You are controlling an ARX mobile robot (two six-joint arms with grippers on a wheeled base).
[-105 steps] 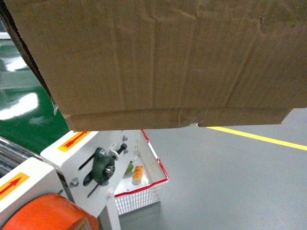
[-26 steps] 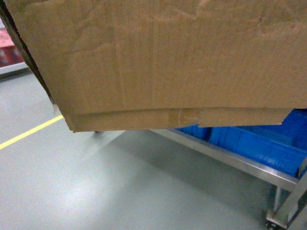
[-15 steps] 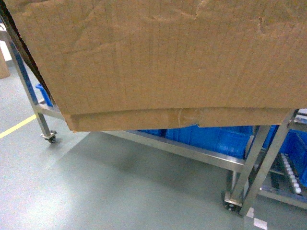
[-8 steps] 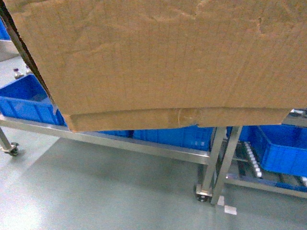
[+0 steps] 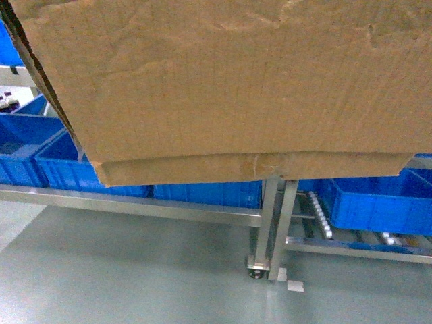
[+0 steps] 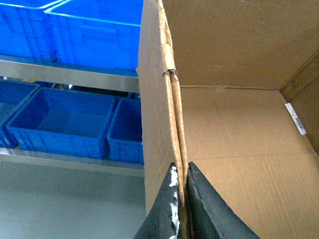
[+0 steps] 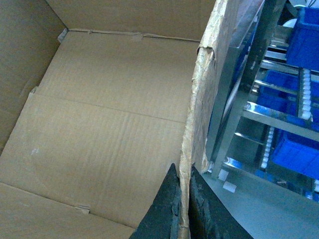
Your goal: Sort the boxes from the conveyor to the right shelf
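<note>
A large brown cardboard box (image 5: 229,81) hangs in the air and fills the upper half of the head view, plain wall toward me. My left gripper (image 6: 180,172) is shut on the box's left wall, which is pinched between its black fingers (image 6: 209,209). My right gripper (image 7: 184,175) is shut on the ragged right wall. Both wrist views look into the box's bare interior (image 7: 109,124). The steel shelf with white rollers (image 5: 318,214) stands low behind the box, on the right. The box hides both grippers in the head view. The conveyor is out of view.
Blue plastic crates (image 5: 88,172) sit on a steel rack rail (image 5: 135,206) at the left, and another crate (image 5: 374,199) sits on the roller tier. Paired steel legs (image 5: 270,226) on a caster stand at centre. Grey floor (image 5: 135,277) lies in front. More stacked crates (image 6: 60,122) show left.
The background has swept leftward: conveyor, then yellow floor line, then steel racks with blue crates. The rack legs now stand at centre. The box stays clamped at the same spot in view.
</note>
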